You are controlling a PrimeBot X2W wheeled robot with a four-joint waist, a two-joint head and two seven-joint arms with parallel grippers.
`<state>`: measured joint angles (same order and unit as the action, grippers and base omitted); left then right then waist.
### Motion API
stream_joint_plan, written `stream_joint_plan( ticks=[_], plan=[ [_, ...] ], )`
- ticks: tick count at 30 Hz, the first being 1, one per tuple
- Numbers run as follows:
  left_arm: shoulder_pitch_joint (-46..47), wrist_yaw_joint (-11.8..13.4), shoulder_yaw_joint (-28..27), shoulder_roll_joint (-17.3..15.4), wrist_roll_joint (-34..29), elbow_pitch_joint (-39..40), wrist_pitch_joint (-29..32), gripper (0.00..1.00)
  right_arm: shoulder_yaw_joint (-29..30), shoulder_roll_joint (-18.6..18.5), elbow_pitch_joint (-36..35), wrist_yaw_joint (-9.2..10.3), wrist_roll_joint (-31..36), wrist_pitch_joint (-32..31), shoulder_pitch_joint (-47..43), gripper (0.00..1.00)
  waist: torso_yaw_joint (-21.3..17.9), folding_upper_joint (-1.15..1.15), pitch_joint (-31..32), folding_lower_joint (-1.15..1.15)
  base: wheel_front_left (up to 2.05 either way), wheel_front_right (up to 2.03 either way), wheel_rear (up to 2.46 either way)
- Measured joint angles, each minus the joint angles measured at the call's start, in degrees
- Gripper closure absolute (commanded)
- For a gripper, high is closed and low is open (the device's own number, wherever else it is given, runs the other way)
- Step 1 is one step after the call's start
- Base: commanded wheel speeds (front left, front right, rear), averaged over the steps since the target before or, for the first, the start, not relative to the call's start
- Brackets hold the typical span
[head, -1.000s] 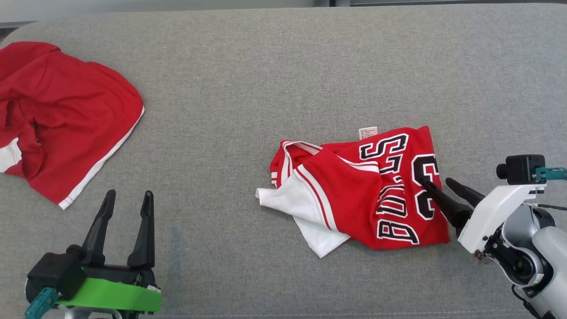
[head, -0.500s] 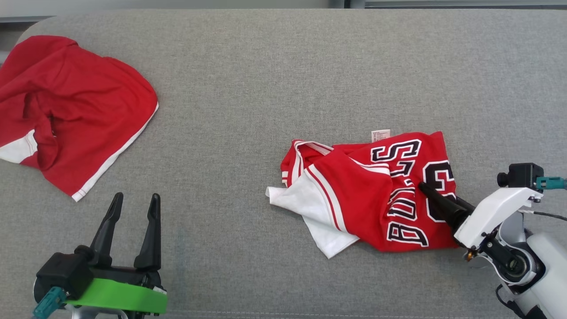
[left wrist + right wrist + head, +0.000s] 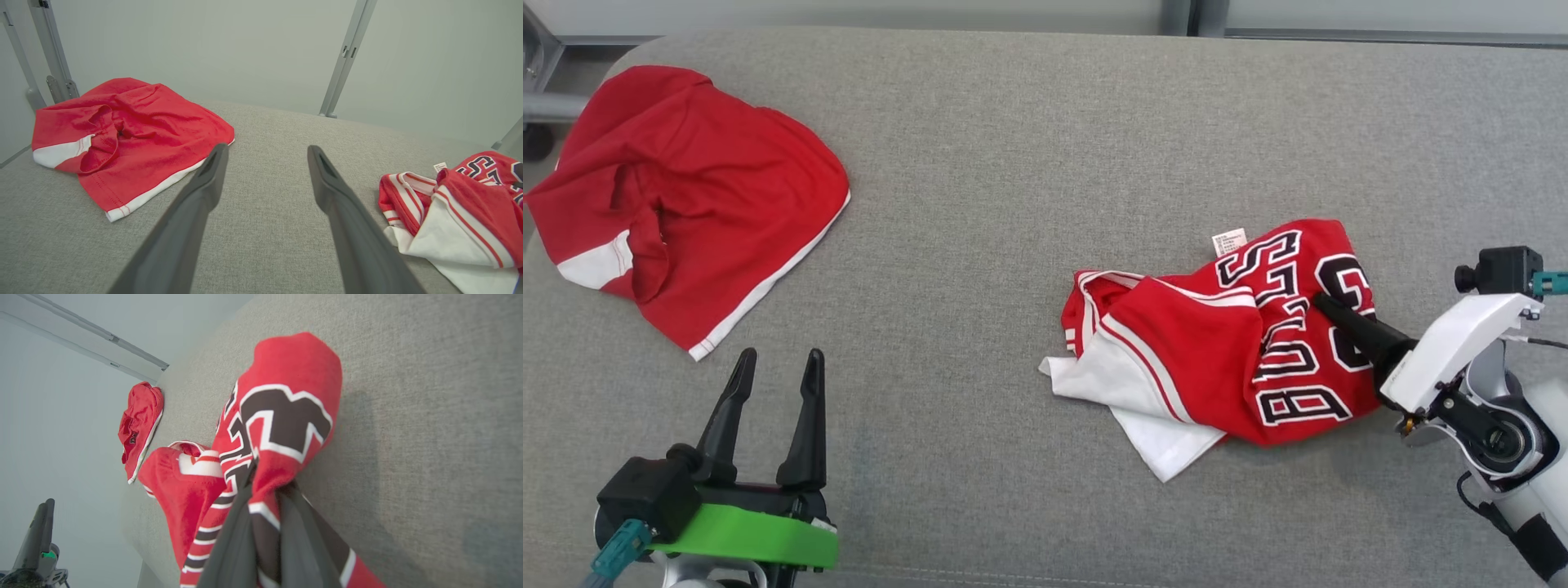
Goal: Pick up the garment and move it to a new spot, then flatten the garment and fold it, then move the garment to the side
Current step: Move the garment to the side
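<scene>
Right gripper (image 3: 1325, 305) fingers clenched on a fold of red lettered jersey (image 3: 1201, 359), left gripper (image 3: 781, 357) fingers spread and empty, second red garment (image 3: 703, 188) well apart on grey tabletop (image 3: 1013, 163).

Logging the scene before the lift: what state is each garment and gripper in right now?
right gripper: shut on a fold of the lettered red jersey.
left gripper: open, empty, apart from both garments.
lettered red jersey: crumpled, pinched at one fold, the rest lying on the grey surface.
plain red garment: crumpled, lying untouched on the grey surface.
</scene>
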<state>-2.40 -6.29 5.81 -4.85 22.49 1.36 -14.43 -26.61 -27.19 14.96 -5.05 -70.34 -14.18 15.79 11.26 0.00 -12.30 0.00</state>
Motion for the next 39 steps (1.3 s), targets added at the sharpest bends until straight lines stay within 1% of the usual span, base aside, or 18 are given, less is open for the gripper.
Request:
stream_joint_plan(
  ticks=[6, 12, 21, 29, 34, 39],
  plan=[
    [0.0, 0.0, -0.2, 0.2, 0.0, -0.6, 0.0, 0.00, -1.7, -2.0, -4.3, -1.00, 1.8, -2.2, 3.3, 1.00, -0.1, 0.00, 1.5, 0.00, 0.00, 0.00, 0.00],
    [0.0, -0.1, -0.4, 0.4, 0.0, -0.8, 0.0, 0.00, -2.7, -3.0, -8.6, -1.45, 2.3, -4.1, 5.2, 1.00, -0.7, 0.00, 3.2, 0.00, 0.00, 0.00, 0.00],
    [-0.1, -0.3, -0.3, 0.7, 0.0, -0.8, 0.0, 0.00, -2.9, -4.0, -12.7, -1.48, 2.1, -5.6, 5.4, 1.00, -1.9, 0.00, 4.4, 0.00, 0.00, 0.00, 0.00],
    [-0.2, -0.3, -0.4, 0.8, 0.0, -0.8, 0.0, 0.00, -1.8, -5.2, -13.3, -1.48, 1.4, -5.6, 5.9, 1.00, -2.3, 0.00, 4.7, 0.00, 0.00, 0.00, 0.00],
    [-0.3, -0.3, -0.8, 0.8, 0.0, -0.5, 0.0, 0.00, -1.0, -5.3, -13.0, -1.41, 0.2, -5.7, 5.8, 1.00, -2.8, 0.00, 4.4, 0.00, 0.00, 0.00, 0.00],
    [-0.3, -0.3, -0.7, 0.9, 0.0, 0.0, 0.0, 0.00, 0.9, -6.0, -11.4, 0.36, -0.8, -5.7, 4.9, 1.00, -3.4, 0.00, 3.4, 0.00, 0.00, 0.00, 0.00]
  ],
)
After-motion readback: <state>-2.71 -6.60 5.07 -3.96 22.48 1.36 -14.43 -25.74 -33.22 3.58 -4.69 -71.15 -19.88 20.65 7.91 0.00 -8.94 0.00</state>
